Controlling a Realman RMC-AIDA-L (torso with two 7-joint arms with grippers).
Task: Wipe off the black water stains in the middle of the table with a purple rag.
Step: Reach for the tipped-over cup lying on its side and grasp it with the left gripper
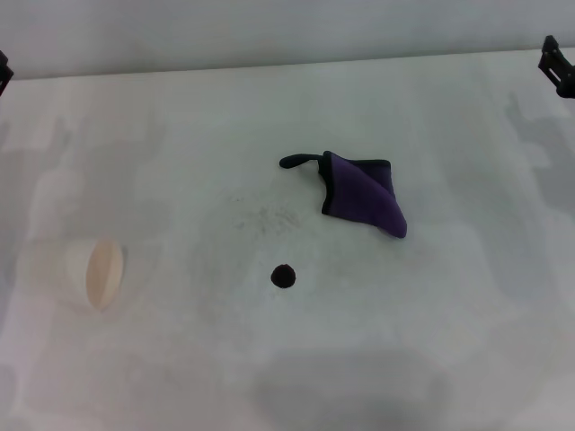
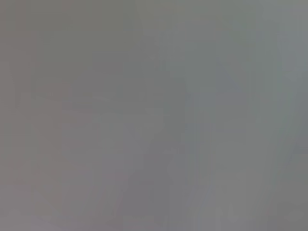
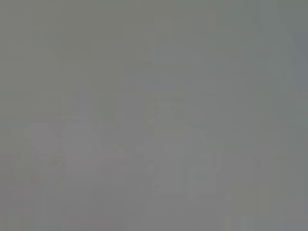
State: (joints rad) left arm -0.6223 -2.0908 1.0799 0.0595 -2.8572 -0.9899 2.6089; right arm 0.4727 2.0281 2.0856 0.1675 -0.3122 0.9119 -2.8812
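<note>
In the head view the purple rag [image 1: 364,199] lies folded on the white table [image 1: 467,341], right of centre, with its black loop tail pointing left. The black water stain [image 1: 284,276] is a small round blot in front of and left of the rag, apart from it. My left gripper [image 1: 4,72] shows only as a dark tip at the far left edge, and my right gripper [image 1: 557,65] as a dark tip at the far right edge; both are far from the rag. Both wrist views show only plain grey.
A white paper cup [image 1: 97,271] lies on its side at the front left of the table. Faint grey speckled smudges [image 1: 265,218] lie between the rag and the stain. The table's far edge meets a grey wall.
</note>
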